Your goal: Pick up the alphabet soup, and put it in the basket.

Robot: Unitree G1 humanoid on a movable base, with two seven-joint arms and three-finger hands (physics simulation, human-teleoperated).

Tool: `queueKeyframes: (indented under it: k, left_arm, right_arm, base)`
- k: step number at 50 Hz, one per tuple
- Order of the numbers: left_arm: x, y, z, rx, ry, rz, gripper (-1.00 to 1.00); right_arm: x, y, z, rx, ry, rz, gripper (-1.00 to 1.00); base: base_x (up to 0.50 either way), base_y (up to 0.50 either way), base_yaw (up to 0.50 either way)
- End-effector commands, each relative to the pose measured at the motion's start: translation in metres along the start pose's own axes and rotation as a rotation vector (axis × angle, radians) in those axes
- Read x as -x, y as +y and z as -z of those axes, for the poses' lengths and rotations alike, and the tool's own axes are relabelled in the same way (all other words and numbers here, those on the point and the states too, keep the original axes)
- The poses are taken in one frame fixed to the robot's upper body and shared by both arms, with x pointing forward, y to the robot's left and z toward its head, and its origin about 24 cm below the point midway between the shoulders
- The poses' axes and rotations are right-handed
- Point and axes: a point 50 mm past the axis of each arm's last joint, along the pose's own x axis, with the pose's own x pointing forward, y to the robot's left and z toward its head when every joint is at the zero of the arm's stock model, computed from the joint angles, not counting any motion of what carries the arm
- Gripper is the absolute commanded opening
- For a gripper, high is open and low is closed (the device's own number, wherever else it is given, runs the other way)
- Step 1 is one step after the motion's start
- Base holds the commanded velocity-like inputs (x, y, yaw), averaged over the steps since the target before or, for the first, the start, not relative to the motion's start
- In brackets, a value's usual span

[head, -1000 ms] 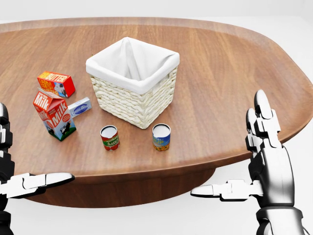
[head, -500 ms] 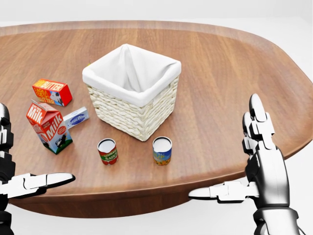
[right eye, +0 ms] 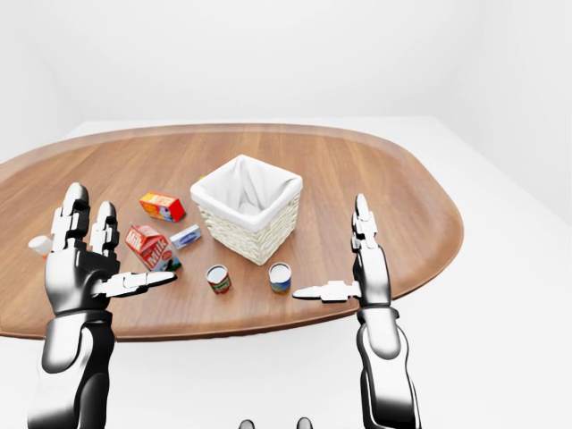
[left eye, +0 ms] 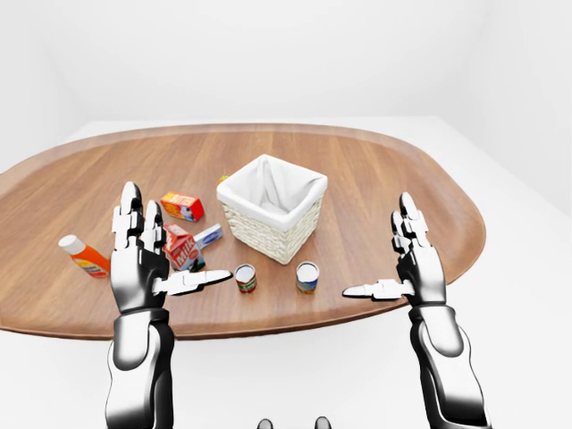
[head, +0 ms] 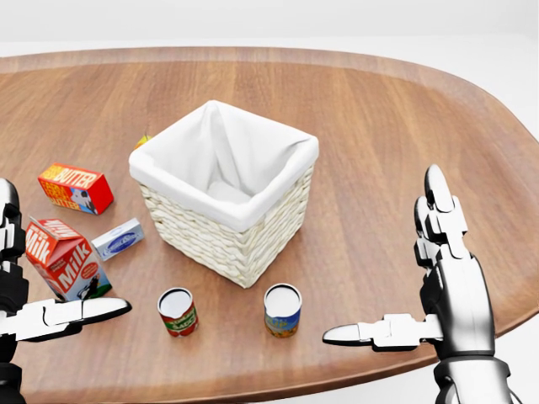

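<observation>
The oval brown wooden table (head: 379,109) is showing a smooth, satiny grain. The square cream wicker basket (head: 227,236) is looking rough-woven, lined with matt white cloth. At its six o'clock, two small cans with paper labels (head: 282,310) are standing. Both hands (head: 446,286) are looking matt, white-grey and black.

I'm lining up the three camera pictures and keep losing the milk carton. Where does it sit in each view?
Head view: milk carton at the far left, just above the left hand's thumb.
Left-eye view: left of centre, partly behind that hand's fingers.
Right-eye view: left of centre, in plain sight to the right of that hand.
Shared landmark: the white-lined basket, always up and to the right of the carton.
</observation>
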Motion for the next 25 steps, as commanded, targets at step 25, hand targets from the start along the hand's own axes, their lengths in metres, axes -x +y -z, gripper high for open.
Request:
queueKeyframes:
  k: [25]
  left_arm:
    - [-0.0007, 0.0001, -0.0007, -0.001, -0.004, 0.000, 1.00]
  right_arm:
    - [-0.0001, 0.0010, -0.0001, 0.006, 0.000, 0.000, 1.00]
  base:
    - [0.32, 0.00, 0.00]
